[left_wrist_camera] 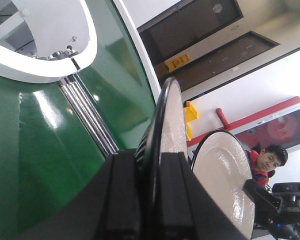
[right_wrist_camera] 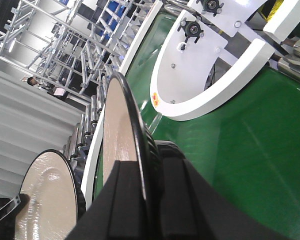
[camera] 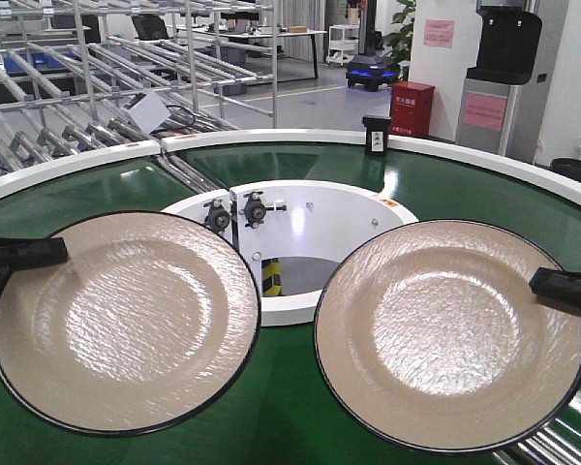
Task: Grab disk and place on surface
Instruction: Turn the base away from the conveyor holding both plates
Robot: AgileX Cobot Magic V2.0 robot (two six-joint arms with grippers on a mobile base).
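Holding two plates in two grippers: left gripper (camera: 48,252) clamped tight on the rim of the left plate (camera: 126,320), right gripper (camera: 547,283) likewise on the right plate (camera: 452,334), both plates above the green belt (camera: 300,397).

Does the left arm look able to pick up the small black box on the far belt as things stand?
Probably not: the left gripper is shut on the left plate, and the black box stands across the belt.

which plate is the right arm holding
The plate on the front view's right, rim clamped by the right gripper; the left gripper holds the other plate.
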